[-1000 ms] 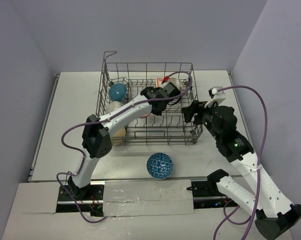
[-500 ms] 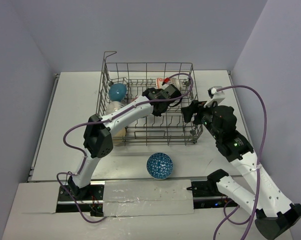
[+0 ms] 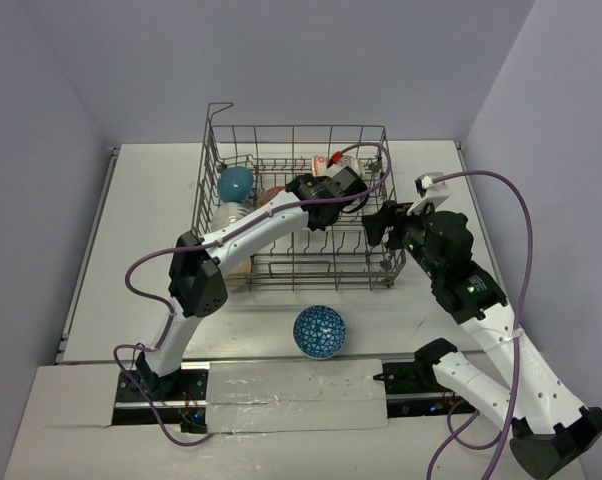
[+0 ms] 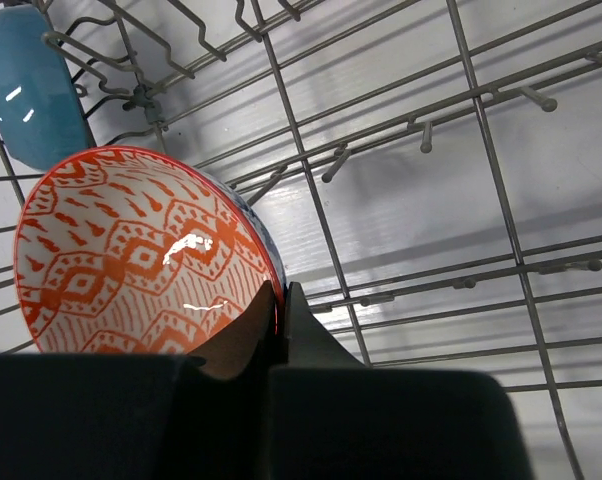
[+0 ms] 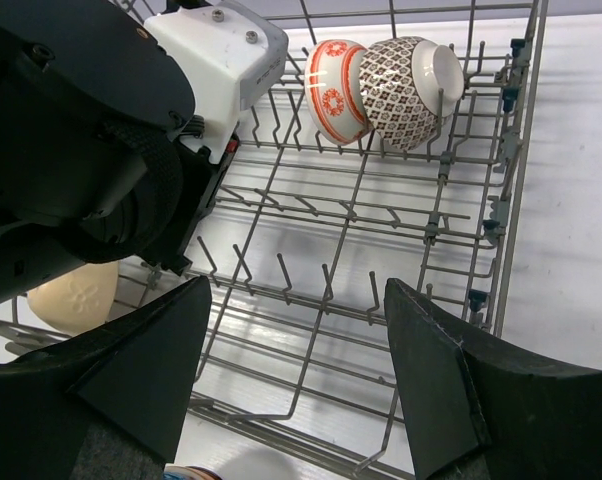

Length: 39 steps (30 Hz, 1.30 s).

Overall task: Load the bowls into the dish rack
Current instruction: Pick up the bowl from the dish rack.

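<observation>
An orange-patterned bowl (image 4: 131,250) stands on edge among the tines of the grey wire dish rack (image 3: 296,130). My left gripper (image 4: 279,300) is shut on its rim, with one finger inside the bowl and one outside. In the top view this bowl (image 3: 271,191) peeks out behind the left arm. A blue patterned bowl (image 3: 319,331) sits on the table in front of the rack. My right gripper (image 5: 301,370) hangs open and holds nothing, over the rack's near right part (image 5: 436,225).
Other bowls are in the rack: a teal one (image 3: 235,183) at the left, a cream one (image 5: 76,295) near the front left, and a red-and-white one (image 5: 339,90) beside a brown patterned one (image 5: 406,80) at the back right. Upright tines fill the rack's floor.
My left gripper's jaws have closed onto the orange bowl's rim, and the bowl now shows behind the left arm in the top view. The right arm has not moved.
</observation>
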Each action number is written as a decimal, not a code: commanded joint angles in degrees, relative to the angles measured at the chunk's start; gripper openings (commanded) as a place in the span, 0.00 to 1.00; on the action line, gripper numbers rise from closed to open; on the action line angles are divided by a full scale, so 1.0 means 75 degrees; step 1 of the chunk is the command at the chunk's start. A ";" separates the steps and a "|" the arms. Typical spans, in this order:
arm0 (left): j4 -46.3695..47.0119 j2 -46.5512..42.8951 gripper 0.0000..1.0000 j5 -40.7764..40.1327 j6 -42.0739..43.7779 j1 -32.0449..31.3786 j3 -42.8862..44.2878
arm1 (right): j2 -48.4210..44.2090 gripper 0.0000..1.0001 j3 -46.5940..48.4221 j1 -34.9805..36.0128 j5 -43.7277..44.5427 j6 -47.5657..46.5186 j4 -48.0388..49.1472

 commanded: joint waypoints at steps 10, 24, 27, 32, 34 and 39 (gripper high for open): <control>0.0006 -0.0288 0.00 -0.0512 0.0004 -0.0057 0.0239 | -0.0138 0.77 -0.0076 -0.0034 0.0129 -0.0028 0.0379; 0.1200 -0.1916 0.00 -0.0479 0.0508 0.0550 0.0075 | -0.0396 0.77 -0.0087 -0.0034 0.0715 0.0019 0.0227; 0.1949 -0.2478 0.00 0.0106 0.0555 0.1042 -0.0322 | -0.0431 0.77 -0.0064 -0.0034 0.0751 0.0042 0.0215; 0.3168 -0.3345 0.00 0.1196 0.0672 0.1933 -0.0675 | -0.0268 0.77 0.0006 -0.0034 0.0681 0.0019 0.0168; 0.3568 -0.3324 0.00 0.1839 0.0731 0.2390 -0.0595 | -0.0186 0.77 0.0018 -0.0034 0.0646 0.0007 0.0156; 0.3546 -0.2646 0.00 0.3621 0.0626 0.3152 0.0270 | -0.0010 0.77 0.0053 -0.0034 0.0704 -0.0052 0.0133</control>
